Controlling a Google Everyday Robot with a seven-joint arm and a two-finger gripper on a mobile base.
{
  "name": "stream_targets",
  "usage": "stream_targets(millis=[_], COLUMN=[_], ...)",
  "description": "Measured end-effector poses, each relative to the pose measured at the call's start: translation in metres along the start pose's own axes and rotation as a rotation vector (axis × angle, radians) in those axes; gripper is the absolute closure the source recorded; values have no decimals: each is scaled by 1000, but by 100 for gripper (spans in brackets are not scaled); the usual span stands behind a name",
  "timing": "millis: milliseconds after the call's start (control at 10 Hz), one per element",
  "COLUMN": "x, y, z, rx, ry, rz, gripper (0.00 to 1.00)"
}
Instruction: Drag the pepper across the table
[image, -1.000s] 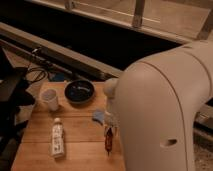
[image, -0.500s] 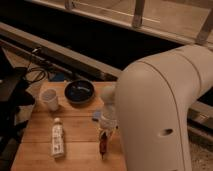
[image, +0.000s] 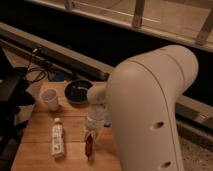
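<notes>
The pepper (image: 89, 146) is a slim dark red item hanging from my gripper over the light wooden table (image: 40, 131). My gripper (image: 92, 129) hangs from the big white arm (image: 150, 110) and grips the pepper by its upper end. The arm hides the right part of the table.
A white bottle (image: 58, 138) lies on the table left of the pepper. A white cup (image: 50, 99) and a dark bowl (image: 77, 91) stand at the back. Something blue (image: 106, 120) shows behind the gripper. Dark equipment (image: 12, 95) stands at the left edge.
My gripper and the pepper under it have moved left across the table, closer to the white bottle. The bottle, cup and bowl have stayed put.
</notes>
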Motion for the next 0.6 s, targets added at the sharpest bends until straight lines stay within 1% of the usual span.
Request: stream_targets(millis=[200, 400, 500, 600], x=[-1, -3, -4, -5], y=[9, 19, 21, 24], z=[4, 11, 12, 15], rx=[-16, -33, -42, -43], ry=[24, 60, 69, 81], rz=[-44, -88, -103, -120], gripper=[95, 95, 95, 95])
